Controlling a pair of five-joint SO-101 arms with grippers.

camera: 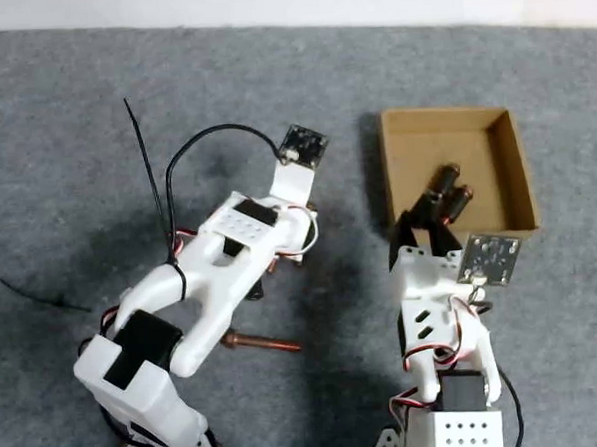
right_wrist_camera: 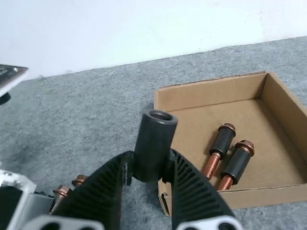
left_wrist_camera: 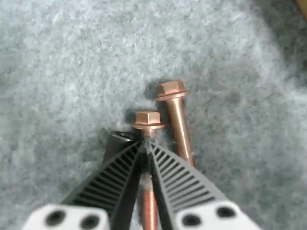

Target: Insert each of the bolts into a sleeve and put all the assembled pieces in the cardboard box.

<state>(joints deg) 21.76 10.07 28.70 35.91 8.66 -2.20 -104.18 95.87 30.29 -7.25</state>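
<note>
My left gripper [left_wrist_camera: 145, 143] is shut just above the shaft of a copper bolt [left_wrist_camera: 147, 120] low over the grey carpet, its hex head sticking out past the fingertips. A second bolt [left_wrist_camera: 175, 115] lies right beside it, and a dark piece [left_wrist_camera: 120, 138] peeks out from behind one finger. My right gripper [right_wrist_camera: 147, 160] is shut on an upright black sleeve [right_wrist_camera: 154, 136], just outside the near corner of the cardboard box [right_wrist_camera: 211, 91]. Two assembled pieces [right_wrist_camera: 230, 155] lie in the box [camera: 396, 168]. A third bolt [camera: 265, 342] lies under the left arm.
Black cable ties [camera: 145, 161] lie on the carpet left of the left arm. The heads of two bolts [right_wrist_camera: 72, 186] and part of the left arm [right_wrist_camera: 14, 201] sit close to the right gripper. Open carpet stretches behind both arms.
</note>
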